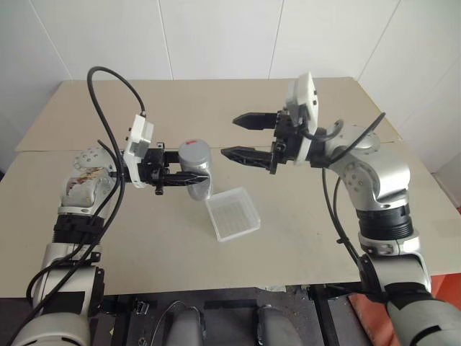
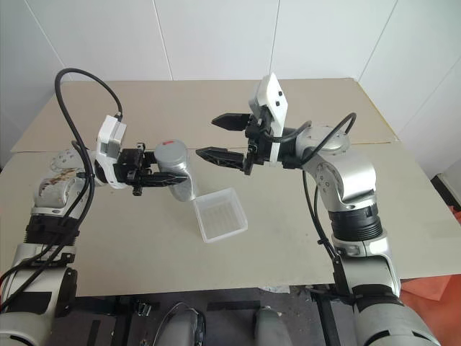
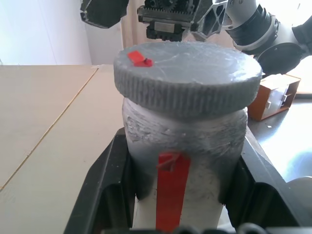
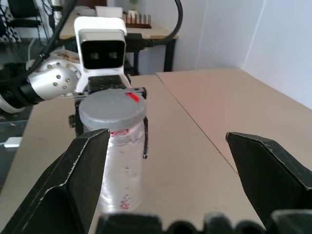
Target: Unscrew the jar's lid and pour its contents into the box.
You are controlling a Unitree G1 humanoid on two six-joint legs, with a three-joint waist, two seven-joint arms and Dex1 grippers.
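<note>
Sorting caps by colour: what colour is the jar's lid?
Grey, with a small red mark on top; the lid shows best in the left wrist view.

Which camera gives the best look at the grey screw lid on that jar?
The left wrist view: the round grey ribbed lid looms close, showing its red mark. The right wrist view shows it smaller, from above; both eye views show a small grey disc.
</note>
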